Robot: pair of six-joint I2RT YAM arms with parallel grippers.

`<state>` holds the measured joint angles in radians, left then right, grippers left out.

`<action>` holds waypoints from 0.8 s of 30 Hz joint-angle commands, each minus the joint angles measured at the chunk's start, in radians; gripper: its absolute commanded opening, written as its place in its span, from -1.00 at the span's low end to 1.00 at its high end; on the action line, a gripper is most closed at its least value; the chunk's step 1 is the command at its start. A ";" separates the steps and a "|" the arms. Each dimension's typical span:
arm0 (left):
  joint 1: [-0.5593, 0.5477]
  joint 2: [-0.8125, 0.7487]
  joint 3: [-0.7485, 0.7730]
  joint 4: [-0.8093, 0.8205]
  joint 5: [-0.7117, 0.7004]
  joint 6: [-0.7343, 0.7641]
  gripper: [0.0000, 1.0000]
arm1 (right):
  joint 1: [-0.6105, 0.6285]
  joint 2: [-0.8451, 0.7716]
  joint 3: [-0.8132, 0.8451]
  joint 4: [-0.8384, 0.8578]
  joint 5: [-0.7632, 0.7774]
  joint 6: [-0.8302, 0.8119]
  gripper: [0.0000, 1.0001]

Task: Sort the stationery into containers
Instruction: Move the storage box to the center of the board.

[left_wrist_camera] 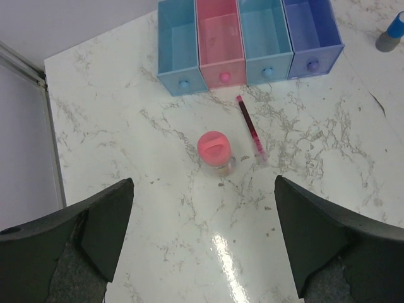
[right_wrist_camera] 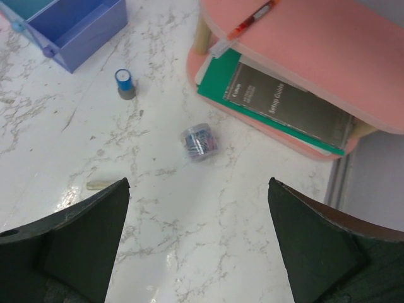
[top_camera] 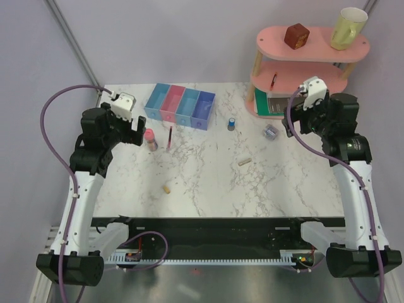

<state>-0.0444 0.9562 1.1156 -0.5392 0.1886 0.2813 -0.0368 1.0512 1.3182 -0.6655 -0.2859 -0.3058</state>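
Observation:
The four joined bins (top_camera: pixel 180 105) stand at the back left, all empty; they also show in the left wrist view (left_wrist_camera: pixel 222 68). A pink cylinder (top_camera: pixel 151 139) (left_wrist_camera: pixel 216 151) stands upright in front of them, with a thin red pen (top_camera: pixel 170 136) (left_wrist_camera: pixel 251 129) beside it. A tiny blue cylinder (top_camera: pixel 232 123) (right_wrist_camera: pixel 125 83) and a clear round tub (top_camera: pixel 271 131) (right_wrist_camera: pixel 200 144) sit mid-right. Two beige pieces (top_camera: pixel 244 161) (top_camera: pixel 166 187) lie nearer. My left gripper (top_camera: pixel 134 131) (left_wrist_camera: pixel 202 233) is open and empty above the table, short of the pink cylinder. My right gripper (top_camera: pixel 295 125) (right_wrist_camera: pixel 197 233) is open and empty, short of the tub.
A pink tiered shelf (top_camera: pixel 297 69) stands at the back right, with a brown cube (top_camera: pixel 295 35) and a yellow mug (top_camera: pixel 346 28) on top, a pen (right_wrist_camera: pixel 252 19) on its middle tier and booklets (right_wrist_camera: pixel 284 101) below. The table's left edge (left_wrist_camera: pixel 53 151) is near the left gripper.

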 commanded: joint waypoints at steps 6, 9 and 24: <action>-0.167 0.047 0.006 0.064 -0.173 -0.040 0.99 | 0.198 0.118 -0.014 0.124 0.145 0.119 0.96; -0.189 0.049 -0.016 0.064 -0.185 -0.021 0.99 | 0.201 0.176 0.031 0.141 0.224 0.123 0.96; -0.244 0.240 0.016 0.229 -0.255 0.085 0.99 | 0.201 0.251 0.073 0.207 0.262 0.203 0.96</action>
<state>-0.2848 1.0752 1.0321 -0.4015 -0.0685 0.3759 0.1600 1.3544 1.3834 -0.5251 -0.0101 -0.1253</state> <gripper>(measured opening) 0.994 0.982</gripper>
